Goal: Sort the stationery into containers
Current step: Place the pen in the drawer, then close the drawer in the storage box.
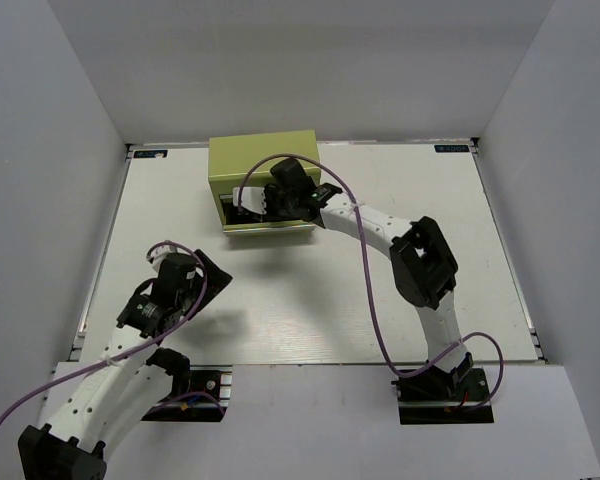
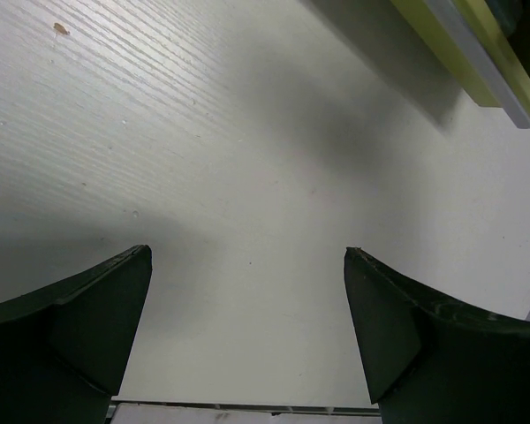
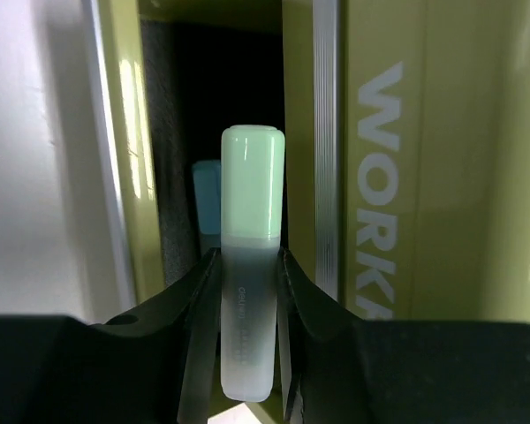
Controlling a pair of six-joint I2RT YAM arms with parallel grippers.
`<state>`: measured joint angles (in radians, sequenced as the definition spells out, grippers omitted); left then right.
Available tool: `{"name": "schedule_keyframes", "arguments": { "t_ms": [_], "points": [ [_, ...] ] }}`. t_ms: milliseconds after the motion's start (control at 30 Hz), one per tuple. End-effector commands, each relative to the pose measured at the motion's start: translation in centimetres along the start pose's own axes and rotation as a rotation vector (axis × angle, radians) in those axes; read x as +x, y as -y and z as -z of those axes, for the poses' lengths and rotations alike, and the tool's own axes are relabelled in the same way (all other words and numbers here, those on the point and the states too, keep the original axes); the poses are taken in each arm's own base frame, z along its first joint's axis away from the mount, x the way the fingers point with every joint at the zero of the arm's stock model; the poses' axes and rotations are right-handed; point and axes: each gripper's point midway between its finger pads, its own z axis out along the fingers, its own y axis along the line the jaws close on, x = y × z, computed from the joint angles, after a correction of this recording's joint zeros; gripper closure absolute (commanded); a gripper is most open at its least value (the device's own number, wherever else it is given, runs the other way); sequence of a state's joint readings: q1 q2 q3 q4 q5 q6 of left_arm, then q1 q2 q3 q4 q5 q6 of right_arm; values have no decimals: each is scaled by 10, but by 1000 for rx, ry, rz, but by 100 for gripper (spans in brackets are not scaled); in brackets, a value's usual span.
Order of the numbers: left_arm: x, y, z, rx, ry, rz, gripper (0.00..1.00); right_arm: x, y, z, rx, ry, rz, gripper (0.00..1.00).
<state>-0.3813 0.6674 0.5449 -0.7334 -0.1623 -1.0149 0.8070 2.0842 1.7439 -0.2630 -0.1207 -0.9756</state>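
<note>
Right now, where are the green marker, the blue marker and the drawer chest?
green marker (image 3: 253,185): right wrist view, on its pale green cap.
blue marker (image 3: 206,203): right wrist view, on the cap end, left of the green one.
olive-green drawer chest (image 1: 265,158): top external view, on its top panel.

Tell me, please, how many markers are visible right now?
2. The green marker is held in the right gripper at the open drawer; a blue marker sits inside, behind it. Others may be hidden deeper.
</note>
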Motion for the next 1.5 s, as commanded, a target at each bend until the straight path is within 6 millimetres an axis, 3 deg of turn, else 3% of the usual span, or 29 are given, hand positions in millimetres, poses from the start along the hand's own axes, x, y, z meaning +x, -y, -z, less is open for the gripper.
{"name": "schedule_keyframes", "arguments": {
  "t_ms": [0,100,300,367,400,433,467,533,567,633,767,1067,1300,1467],
  "points": [
    [-2,1,3,13,12,20,0,-10,37,12,93,13,29,78],
    [-1,1,1,15,12,20,0,-6,33,9,82,1,20,59],
    [-1,1,-4,6,7,19,0,-12,24,24,40,49,-5,56],
    [0,3,-5,11,-1,19,0,-18,18,31,-11,83,-26,60],
    [-1,6,-5,19,5,20,0,-22,17,34,-32,101,-30,68],
    [-1,5,-6,12,0,19,0,-30,9,35,-83,146,-28,95],
    [-2,7,-7,19,5,20,0,-27,-14,39,-193,163,-31,100],
    [-2,7,-7,20,5,20,0,-32,-26,43,-265,207,17,100],
    [-1,6,-8,12,0,19,0,-34,-51,49,-381,248,14,100],
    [-1,6,-8,12,0,19,0,-35,-71,50,-463,274,23,100],
    [0,4,-8,4,-5,27,0,-26,-81,38,-509,251,38,100],
    [-1,2,-3,-2,2,36,0,18,-48,-27,-306,33,-46,100],
    [-2,3,-1,-2,2,36,0,33,-16,-48,-118,-57,-90,100],
    [-3,4,-3,-2,2,36,0,37,6,-51,0,-83,-120,100]
  ]
}}
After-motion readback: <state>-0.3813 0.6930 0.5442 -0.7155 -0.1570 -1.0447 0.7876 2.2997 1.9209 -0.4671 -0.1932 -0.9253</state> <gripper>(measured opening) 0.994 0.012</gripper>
